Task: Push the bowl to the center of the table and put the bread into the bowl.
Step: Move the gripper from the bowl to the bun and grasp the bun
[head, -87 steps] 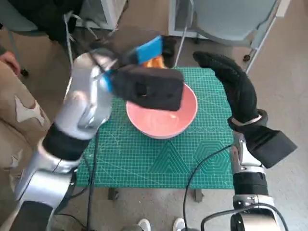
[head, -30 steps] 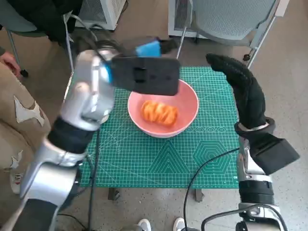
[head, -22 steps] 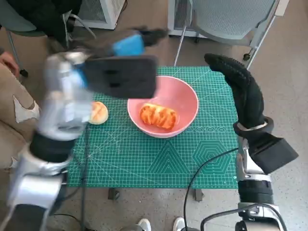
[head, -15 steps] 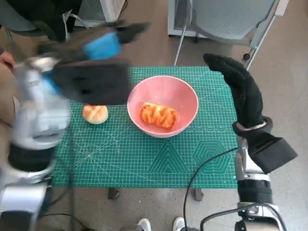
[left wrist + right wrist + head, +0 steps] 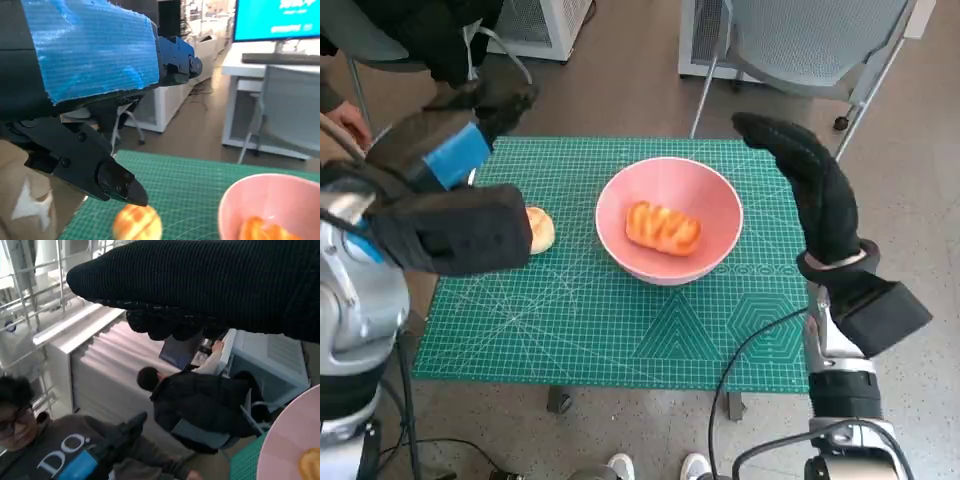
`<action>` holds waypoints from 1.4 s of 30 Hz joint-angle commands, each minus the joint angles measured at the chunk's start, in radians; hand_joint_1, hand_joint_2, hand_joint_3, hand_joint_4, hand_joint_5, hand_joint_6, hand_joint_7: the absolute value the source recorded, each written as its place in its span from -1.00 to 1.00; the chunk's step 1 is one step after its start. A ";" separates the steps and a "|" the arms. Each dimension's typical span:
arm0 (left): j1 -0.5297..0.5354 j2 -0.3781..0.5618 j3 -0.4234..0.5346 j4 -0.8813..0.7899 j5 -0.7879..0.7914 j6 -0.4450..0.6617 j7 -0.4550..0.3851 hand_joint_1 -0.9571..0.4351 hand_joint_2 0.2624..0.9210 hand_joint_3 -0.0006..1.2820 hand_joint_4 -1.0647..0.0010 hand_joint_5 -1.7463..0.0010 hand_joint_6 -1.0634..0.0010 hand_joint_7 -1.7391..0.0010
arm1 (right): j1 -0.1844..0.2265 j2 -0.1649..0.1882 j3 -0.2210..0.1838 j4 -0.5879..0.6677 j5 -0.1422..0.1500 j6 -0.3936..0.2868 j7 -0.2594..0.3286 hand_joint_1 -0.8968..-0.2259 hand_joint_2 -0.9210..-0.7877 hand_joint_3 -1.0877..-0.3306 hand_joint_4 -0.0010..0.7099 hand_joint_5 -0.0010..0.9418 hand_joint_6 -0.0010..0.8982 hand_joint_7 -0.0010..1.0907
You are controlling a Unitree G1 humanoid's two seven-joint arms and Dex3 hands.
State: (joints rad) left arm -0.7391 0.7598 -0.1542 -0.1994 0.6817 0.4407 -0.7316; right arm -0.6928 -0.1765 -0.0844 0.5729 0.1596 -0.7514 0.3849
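The pink bowl [image 5: 712, 198] stands near the middle of the green mat, and a twisted orange bread [image 5: 663, 227] lies inside it. A round bun [image 5: 541, 229] lies on the mat left of the bowl, partly hidden by my left hand. My left hand [image 5: 465, 130] hovers over the mat's far left corner, fingers spread, holding nothing. The left wrist view shows its fingers [image 5: 107, 175] above the bun [image 5: 137, 223], with the bowl [image 5: 250, 192] beside it. My right hand [image 5: 810, 185] stands upright just right of the bowl, fingers straight, empty.
The green cutting mat [image 5: 620, 320] covers the small table. A grey chair [image 5: 800, 40] stands beyond the far edge and a white cabinet [image 5: 535, 25] at the far left. A person's hand [image 5: 345, 120] shows at the left; people [image 5: 200, 400] sit nearby.
My left arm has swung left, away from over the bowl. The bread it carried above the bowl now lies inside it, and the bun on the mat has come into sight. My right hand barely moved.
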 commanded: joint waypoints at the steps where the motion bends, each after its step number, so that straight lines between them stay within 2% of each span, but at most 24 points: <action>1: 0.013 0.012 -0.040 0.024 0.047 0.017 -0.015 0.46 0.44 -0.98 1.00 1.00 0.68 0.98 | 0.007 0.002 -0.003 0.025 0.025 0.005 0.027 -0.39 -1.00 -0.38 -0.61 -1.00 -1.00 -0.19; 11: -0.017 -0.024 -0.113 0.190 0.065 0.032 -0.033 0.26 0.32 -1.00 1.00 1.00 0.73 1.00 | 0.000 -0.007 -0.010 0.043 0.056 0.006 0.070 -0.45 -1.00 -0.36 -0.61 -1.00 -1.00 -0.19; 25: -0.089 -0.098 -0.215 0.467 0.087 -0.007 0.012 0.20 0.30 -1.00 1.00 1.00 0.75 1.00 | 0.000 -0.021 -0.023 0.038 0.087 0.020 0.117 -0.45 -1.00 -0.37 -0.61 -1.00 -1.00 -0.19; 35: -0.175 -0.149 -0.293 0.726 0.105 -0.055 0.053 0.19 0.28 -0.99 1.00 1.00 0.75 1.00 | 0.002 -0.025 -0.031 0.033 0.090 0.025 0.128 -0.39 -1.00 -0.38 -0.61 -1.00 -1.00 -0.19; 42: -0.253 -0.196 -0.332 0.933 0.112 -0.086 0.091 0.17 0.29 -0.99 1.00 1.00 0.75 1.00 | 0.005 -0.029 -0.035 0.035 0.078 0.020 0.121 -0.38 -1.00 -0.38 -0.61 -1.00 -1.00 -0.19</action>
State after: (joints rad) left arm -0.9377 0.5818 -0.4710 0.6550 0.7822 0.3679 -0.6640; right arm -0.7004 -0.1952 -0.1163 0.5982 0.2402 -0.7430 0.5030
